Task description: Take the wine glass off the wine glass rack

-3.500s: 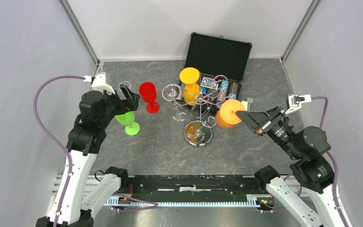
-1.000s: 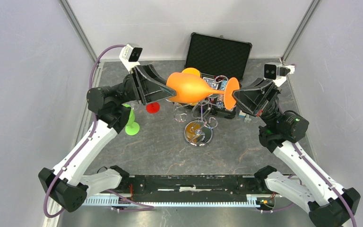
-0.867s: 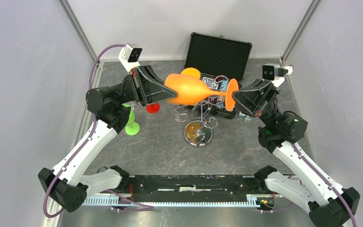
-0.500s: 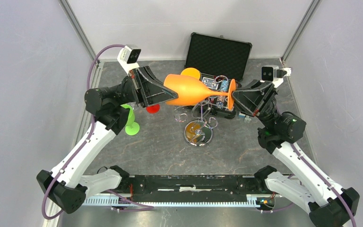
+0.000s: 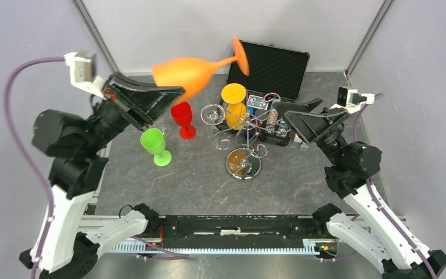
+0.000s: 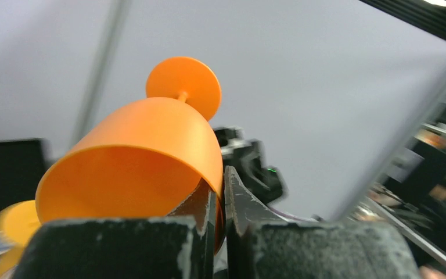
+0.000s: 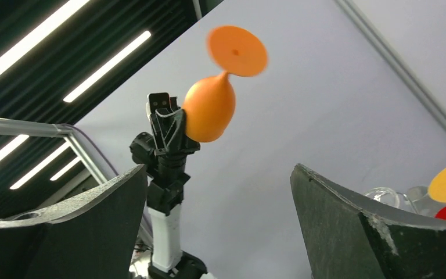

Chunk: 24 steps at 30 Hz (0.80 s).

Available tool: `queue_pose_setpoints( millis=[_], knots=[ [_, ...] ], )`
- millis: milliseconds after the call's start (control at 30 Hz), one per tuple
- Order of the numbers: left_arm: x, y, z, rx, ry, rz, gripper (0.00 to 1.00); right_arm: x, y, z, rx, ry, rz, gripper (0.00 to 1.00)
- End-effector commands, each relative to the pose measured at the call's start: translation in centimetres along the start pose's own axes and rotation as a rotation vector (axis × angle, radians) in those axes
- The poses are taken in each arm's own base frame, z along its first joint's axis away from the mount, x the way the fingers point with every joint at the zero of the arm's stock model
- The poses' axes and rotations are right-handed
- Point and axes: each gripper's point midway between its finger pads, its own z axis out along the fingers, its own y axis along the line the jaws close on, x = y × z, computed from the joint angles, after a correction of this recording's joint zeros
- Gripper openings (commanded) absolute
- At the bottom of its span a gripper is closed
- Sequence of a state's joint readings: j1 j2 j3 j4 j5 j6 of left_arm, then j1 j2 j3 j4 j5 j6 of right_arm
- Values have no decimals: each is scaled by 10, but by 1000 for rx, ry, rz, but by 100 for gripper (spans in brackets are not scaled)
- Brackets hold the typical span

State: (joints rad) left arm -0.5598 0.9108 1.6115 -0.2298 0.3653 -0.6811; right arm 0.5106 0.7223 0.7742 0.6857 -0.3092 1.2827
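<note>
The bench (image 5: pixel 191 186) is a dark grey slab with pale, stone-like veining. It is closed in by plain pale grey wall panels at the back and on both sides. Slanting aluminium posts (image 5: pixel 96 38) stand at the two back corners, and a black rail (image 5: pixel 238 225) runs along the near edge between the arm bases. The right wrist view looks up to a dark ceiling with long strip lights (image 7: pixel 46 40).

The orange wine glass (image 5: pixel 189 72) is off the wine glass rack (image 5: pixel 245 139) and high in the air over the back left of the bench. It lies almost sideways, its foot pointing right and toward the back wall. The left fingers (image 5: pixel 151 96) are pinched tight on the rim of its bowl, one inside and one outside, as the left wrist view shows. The right fingers (image 5: pixel 308 122) are spread wide with nothing between them, just right of the rack.

The chrome rack stands mid-bench on its round mirrored base. A yellow wine glass (image 5: pixel 233 94) hangs in its loops, and a clear glass (image 5: pixel 211 113) sits at its left side. A red wine glass (image 5: pixel 182 115) and a green wine glass (image 5: pixel 154 142) stand upright on the bench left of the rack, close together. An open black foam-lined case (image 5: pixel 270 63) lies against the back wall behind the rack.
</note>
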Motion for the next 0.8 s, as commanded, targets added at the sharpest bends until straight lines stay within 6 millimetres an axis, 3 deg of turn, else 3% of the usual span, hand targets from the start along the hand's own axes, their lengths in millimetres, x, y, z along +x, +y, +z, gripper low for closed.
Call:
queue_pose_setpoints(
  millis=[0,167,233,433,767],
  knots=[
    [27,113,-34,-550,121,204,2,-11,-2,1,65,-18,-156,96],
    [48,166,-88,-890,294,290,2,-7,-13,-3,116,4,-183,95],
    [62,177,-101,-940,369,308,2,-4,-19,-5,128,9,-179,95],
    [126,184,-113,-879,672,245,2,6,-34,-7,157,50,-154,93],
    [202,218,-146,-966,969,143,2,13,-48,-13,198,62,-122,93]
  ],
)
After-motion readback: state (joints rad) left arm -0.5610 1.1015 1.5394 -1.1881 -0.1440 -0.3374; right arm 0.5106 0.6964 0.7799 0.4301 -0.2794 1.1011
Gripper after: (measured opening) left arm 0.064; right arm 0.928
